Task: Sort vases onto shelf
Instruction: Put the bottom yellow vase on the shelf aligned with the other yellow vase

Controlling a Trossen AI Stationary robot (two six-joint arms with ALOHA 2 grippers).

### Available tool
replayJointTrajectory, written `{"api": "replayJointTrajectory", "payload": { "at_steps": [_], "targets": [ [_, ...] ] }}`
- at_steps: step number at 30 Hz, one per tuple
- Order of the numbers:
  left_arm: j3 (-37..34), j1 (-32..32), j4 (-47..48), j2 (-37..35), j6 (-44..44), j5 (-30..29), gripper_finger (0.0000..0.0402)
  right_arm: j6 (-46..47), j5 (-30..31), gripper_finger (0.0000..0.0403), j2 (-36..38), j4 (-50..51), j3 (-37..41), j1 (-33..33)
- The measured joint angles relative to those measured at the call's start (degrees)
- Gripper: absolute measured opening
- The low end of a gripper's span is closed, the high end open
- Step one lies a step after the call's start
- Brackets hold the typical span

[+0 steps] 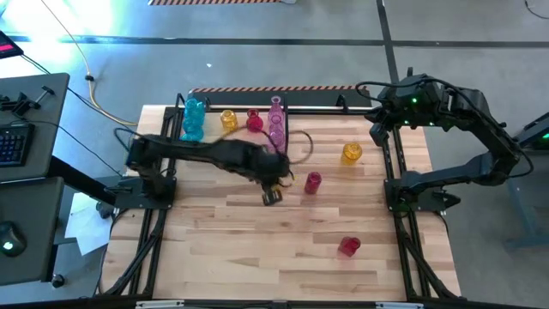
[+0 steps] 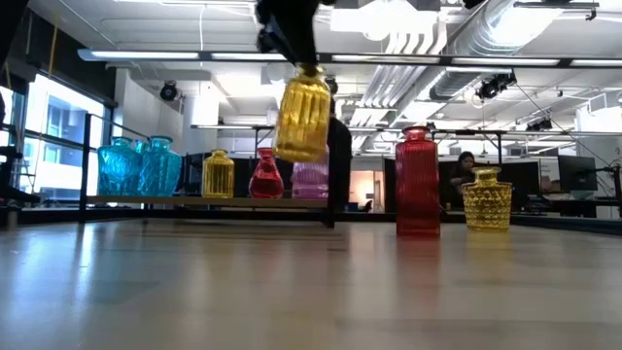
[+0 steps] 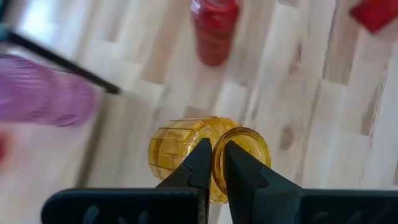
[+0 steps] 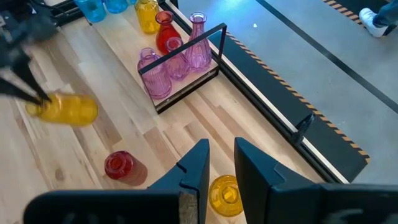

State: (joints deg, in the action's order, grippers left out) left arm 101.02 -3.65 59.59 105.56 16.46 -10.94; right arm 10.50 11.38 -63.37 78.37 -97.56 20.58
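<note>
A yellow ribbed vase (image 2: 301, 115) hangs in the air over the table's middle, with my left gripper (image 3: 217, 144) shut on its mouth; the high view shows that gripper (image 1: 273, 196) in front of the shelf. The shelf (image 1: 292, 110), black rods on a wooden plank, stands at the far edge and carries cyan (image 1: 193, 120), yellow (image 1: 228, 118), red (image 1: 255, 121) and pink (image 1: 276, 122) vases upright. My right gripper (image 4: 219, 163) waits high at the far right, open with a narrow gap, touching nothing. My left gripper holds the yellow vase by the rim of its mouth (image 3: 219, 138): one finger (image 3: 241, 163) inside the opening, the other (image 3: 198, 163) outside on the neck. The fingers slant down from above. The vase hangs below them, neck up and slightly tilted, clear of the table.
Loose on the table stand a yellow studded vase (image 1: 352, 153) at the right, a tall red vase (image 1: 312, 182) near the middle and another red one (image 1: 348, 246) toward the near right. The shelf's right end (image 4: 186, 87) holds the pink vases; bare wood lies near and left.
</note>
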Motion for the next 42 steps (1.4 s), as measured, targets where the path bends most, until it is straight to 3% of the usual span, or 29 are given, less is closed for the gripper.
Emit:
{"api": "replayJointTrajectory", "payload": {
  "at_steps": [13, 17, 22, 29, 42],
  "targets": [
    [-24.01, 7.1, -0.08, -29.55, 8.96, -8.46, 0.0015, 1.07, 0.02, 0.0055, 0.0, 0.0, 0.02, 0.0],
    [-29.6, 11.38, -2.82, -34.84, 8.97, -8.88, 0.0015, 1.17, 0.02, 0.0055, -0.02, 0.01, 0.02, 0.0],
    [-31.88, 17.09, -3.56, -36.2, 7.09, -8.2, 0.0015, 1.67, 0.02, 0.0055, -0.02, 0.0, 0.02, 0.0],
    [-34.72, 24.76, -8.26, -35.01, 4.14, -2.33, 0.0015, 3.61, 0.02, 0.0055, -0.02, 0.0, 0.02, 0.0],
    [-41.2, 28.81, -13.16, -35.06, 5.92, 1.84, 0.0015, 3.76, 0.67, 0.0055, -0.02, 0.0, 0.02, 0.0]
  ]
}}
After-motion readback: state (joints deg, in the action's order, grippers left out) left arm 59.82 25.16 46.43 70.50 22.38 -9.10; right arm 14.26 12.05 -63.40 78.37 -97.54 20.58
